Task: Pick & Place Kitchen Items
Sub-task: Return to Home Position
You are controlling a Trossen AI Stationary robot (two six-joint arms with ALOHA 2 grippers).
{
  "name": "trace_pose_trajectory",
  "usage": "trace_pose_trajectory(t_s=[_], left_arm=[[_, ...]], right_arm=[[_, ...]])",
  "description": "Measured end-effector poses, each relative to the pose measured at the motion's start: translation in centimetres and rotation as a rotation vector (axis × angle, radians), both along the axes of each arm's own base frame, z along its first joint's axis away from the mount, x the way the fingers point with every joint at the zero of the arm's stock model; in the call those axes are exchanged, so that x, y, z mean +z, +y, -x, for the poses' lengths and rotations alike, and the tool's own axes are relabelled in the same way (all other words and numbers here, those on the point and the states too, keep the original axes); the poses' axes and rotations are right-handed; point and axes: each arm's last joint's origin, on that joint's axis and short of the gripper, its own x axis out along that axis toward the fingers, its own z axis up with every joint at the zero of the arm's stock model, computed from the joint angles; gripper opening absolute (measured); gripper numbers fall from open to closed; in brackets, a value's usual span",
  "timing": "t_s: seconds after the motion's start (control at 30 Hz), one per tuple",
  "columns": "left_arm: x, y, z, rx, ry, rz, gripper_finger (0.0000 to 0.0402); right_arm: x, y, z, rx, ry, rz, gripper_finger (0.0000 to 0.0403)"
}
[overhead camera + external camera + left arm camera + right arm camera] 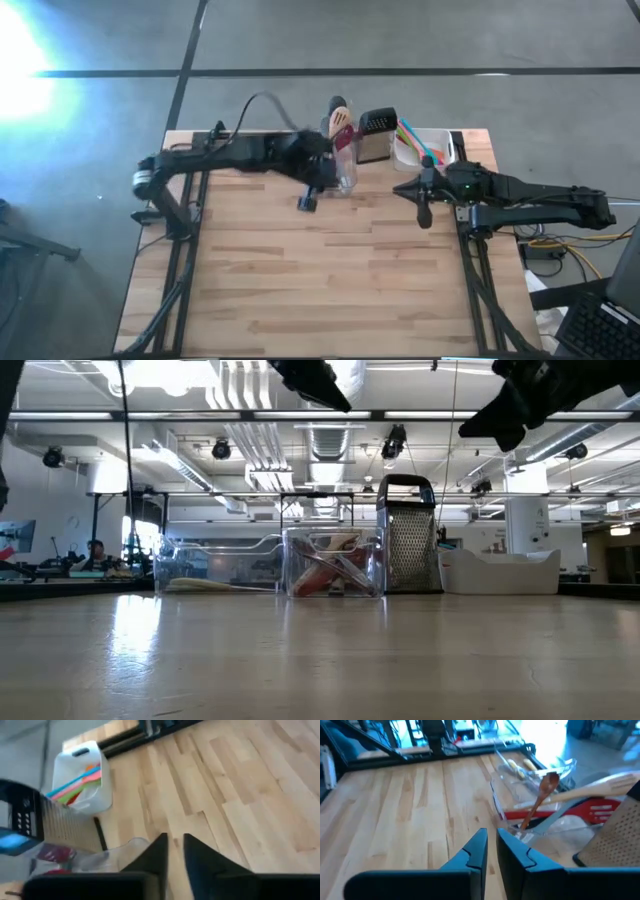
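Observation:
Several utensils stand in a clear tub [343, 150] at the table's far edge: a wooden spatula [600, 785], a wooden spoon [544, 795] and a red slotted spatula [592, 812]. Pink, blue, orange and green utensils [80, 782] lean in a white tub [425, 148]. Yellow-handled items [520, 766] lie in a second clear tub to the left of the first. My left gripper [308, 200] hovers just in front of the clear tub, with its fingers [160, 855] close together and empty. My right gripper [423, 210] hovers in front of the white tub, shut and empty.
A steel box grater [375, 135] stands between the clear tub and the white tub. In the low view a long clear tub [215, 568] sits left of the utensil tub. Bare wooden tabletop [330, 280] stretches from the grippers to the near edge.

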Motion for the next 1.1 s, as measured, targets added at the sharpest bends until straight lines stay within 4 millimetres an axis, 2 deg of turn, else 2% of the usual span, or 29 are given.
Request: trace_pose_trajectory(t_s=[0.13, 0.3, 0.5, 0.63, 0.77, 0.93, 1.1], left_arm=[[-0.7, -2.8, 2.3, -0.011, -0.142, -0.002, 0.0011], [-1.8, -5.1, 7.6, 0.005, -0.371, 0.075, 0.0013], [-5.1, -5.3, 14.4, 0.110, -0.533, 0.176, 0.0011], [-8.2, -5.2, 18.2, 0.134, -0.573, 0.171, 0.0006], [-11.6, -5.1, 20.5, 0.172, -0.674, 0.157, 0.0010], [-15.2, -5.0, 22.4, 0.182, -0.825, 0.170, 0.0017], [-18.6, -5.0, 23.4, 0.181, -0.830, 0.170, 0.0016]], right_arm=[[0.4, 0.3, 1.4, 0.032, -0.063, 0.005, 0.0020], [0.0, 0.9, 3.6, 0.105, -0.182, -0.010, 0.0009], [-1.6, 1.3, 5.7, 0.126, -0.267, -0.004, 0.0008], [-2.5, 1.4, 6.7, 0.136, -0.326, 0.013, 0.0008], [-2.8, 1.5, 7.3, 0.135, -0.414, 0.021, 0.0008], [-3.1, 1.5, 7.7, 0.129, -0.444, 0.030, 0.0008], [-3.4, 1.5, 7.3, 0.126, -0.410, 0.015, 0.0008]])
